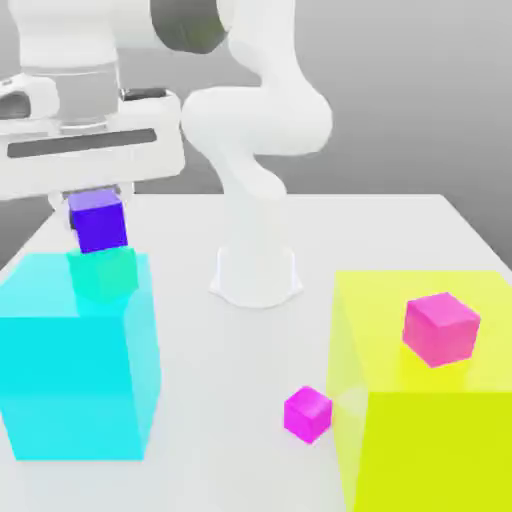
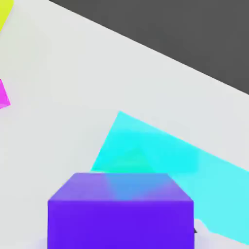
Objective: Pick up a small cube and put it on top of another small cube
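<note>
The small purple cube (image 1: 98,221) is held above the small teal-green cube (image 1: 104,274), which rests on the upper face of a huge translucent cyan cube (image 1: 70,370) at the exterior view's left. My gripper (image 1: 95,193) holds the purple cube, its white hand body just above it. In the hand view the purple cube (image 2: 120,214) is very close, with a bit of the teal cube (image 2: 129,163) and the cyan cube (image 2: 204,170) beyond it.
A large translucent yellow cube (image 1: 430,400) stands at the exterior view's right with a pink-magenta cube (image 1: 441,327) on top. A small magenta cube (image 1: 307,413) lies on the white table (image 1: 200,400) beside it. The arm's base (image 1: 255,275) stands at the middle back.
</note>
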Available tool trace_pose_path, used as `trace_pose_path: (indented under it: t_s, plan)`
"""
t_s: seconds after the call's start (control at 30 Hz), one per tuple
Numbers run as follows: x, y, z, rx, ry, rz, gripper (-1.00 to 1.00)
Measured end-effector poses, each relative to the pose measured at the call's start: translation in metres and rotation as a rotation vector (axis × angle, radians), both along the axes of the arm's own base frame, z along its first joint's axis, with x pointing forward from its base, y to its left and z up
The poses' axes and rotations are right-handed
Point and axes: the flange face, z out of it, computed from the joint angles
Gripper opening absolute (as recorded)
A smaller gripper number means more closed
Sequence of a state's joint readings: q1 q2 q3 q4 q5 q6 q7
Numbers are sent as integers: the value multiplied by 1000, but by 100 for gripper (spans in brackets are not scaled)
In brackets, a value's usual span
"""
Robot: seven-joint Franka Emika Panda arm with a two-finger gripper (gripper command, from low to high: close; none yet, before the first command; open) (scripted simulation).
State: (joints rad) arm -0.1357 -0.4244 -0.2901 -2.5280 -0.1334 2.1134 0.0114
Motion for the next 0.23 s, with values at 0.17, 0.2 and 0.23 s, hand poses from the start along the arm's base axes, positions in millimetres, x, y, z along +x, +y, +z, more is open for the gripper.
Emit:
trace_pose_path:
  t_s: [0.17,0.2,0.23]
  plan:
    - [0,-1,7,-4,0,-1,100]
    - [0,-1,20,-5,0,-1,100]
    - [0,-1,34,-5,0,-1,100]
